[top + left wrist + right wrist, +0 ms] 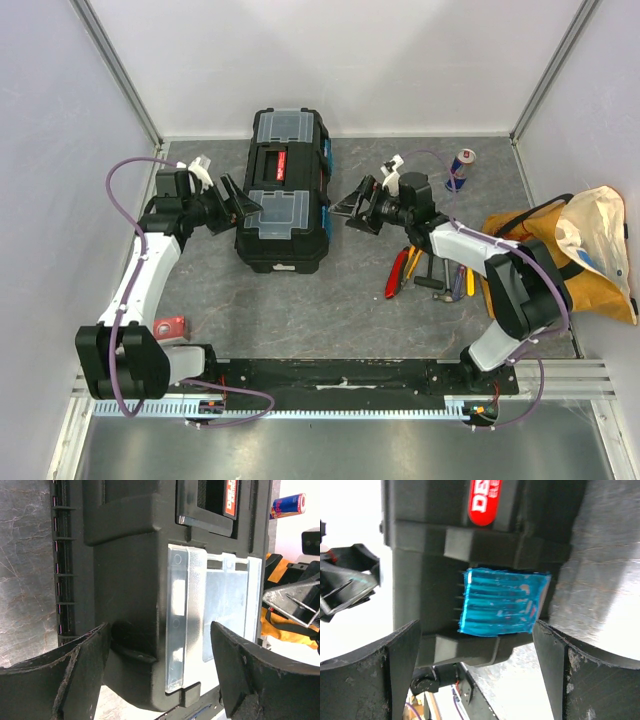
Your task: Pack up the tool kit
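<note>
Toolbox: the black toolbox (283, 190) stands on the tabletop (340, 300), in the far half and nearer the left edge than the right. Its far end is near the far edge.
Lid: it looks closed. The blue latch (502, 602) lies flat against the side of the box that faces the right edge.
Hand tools: the hand tools (420, 272) lie in a loose group on the tabletop, right of the box and beside the right arm. The red-handled pliers (397, 272) are the nearest to the box. None of them shows inside the box.
Left gripper: the left gripper (243, 203) has its jaws wide apart and holds nothing. It is at the left side of the box, by the clear-lidded compartment (215, 610) at the near end.
Right gripper: the right gripper (352, 210) is also spread wide and empty. It is just beside the right side of the box and points at the latch.
Other things: a fabric bag (575, 250) lies by the right edge and a drink can (462, 165) stands toward the far right corner. A small red item (170, 325) lies toward the near left corner; I cannot tell what it is.
Done: I judge that nothing is packed yet.
Left to do: probably release the latch, lift the lid, put the tools in, then close the box.
</note>
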